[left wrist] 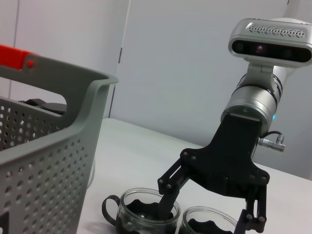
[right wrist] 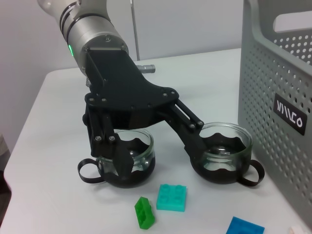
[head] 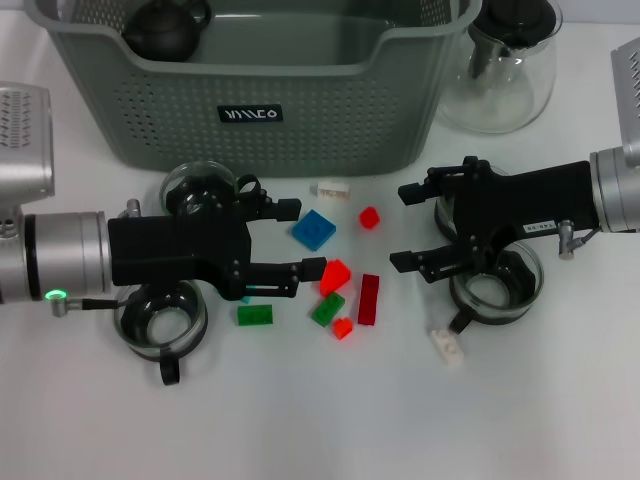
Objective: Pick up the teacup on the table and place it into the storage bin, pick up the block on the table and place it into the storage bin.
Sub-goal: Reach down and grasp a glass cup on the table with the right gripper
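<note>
Standing at the table's far edge: storage bin. Left gripper, fingers apart, hovers above scattered blocks between two glass teacups. Right gripper, fingers apart, over another teacup.

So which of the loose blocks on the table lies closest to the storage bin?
The white block, just in front of the storage bin below its black label; the coloured blocks and the other white one all lie farther out.

A clear glass teapot with a black lid stands on the white worktop, just beside the far right corner of the grey-green basket. A dark round teapot lies inside that basket, in its far left corner.
</note>
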You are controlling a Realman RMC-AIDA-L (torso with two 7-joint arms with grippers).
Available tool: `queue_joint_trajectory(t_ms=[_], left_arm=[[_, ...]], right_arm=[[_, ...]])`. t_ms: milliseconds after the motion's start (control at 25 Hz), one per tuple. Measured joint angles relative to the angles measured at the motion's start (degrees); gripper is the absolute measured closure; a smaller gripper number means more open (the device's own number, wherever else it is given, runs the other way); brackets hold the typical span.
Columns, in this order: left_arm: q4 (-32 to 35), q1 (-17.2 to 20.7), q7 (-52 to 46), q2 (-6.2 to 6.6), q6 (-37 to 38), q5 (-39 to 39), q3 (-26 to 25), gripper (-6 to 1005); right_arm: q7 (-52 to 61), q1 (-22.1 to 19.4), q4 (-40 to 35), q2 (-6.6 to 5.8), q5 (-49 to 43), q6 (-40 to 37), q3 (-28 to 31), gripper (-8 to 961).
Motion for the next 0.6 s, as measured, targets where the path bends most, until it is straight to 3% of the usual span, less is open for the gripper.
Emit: queue_joint_trajectory(t_ms=[600], left_arm=[[-0.3,0.2,-0.1,-0.09,0.2,0.0,0.7,172]], right_arm=[[0.0,-0.1,0.0,-0.13,0.0,-0.9,-0.1,52]])
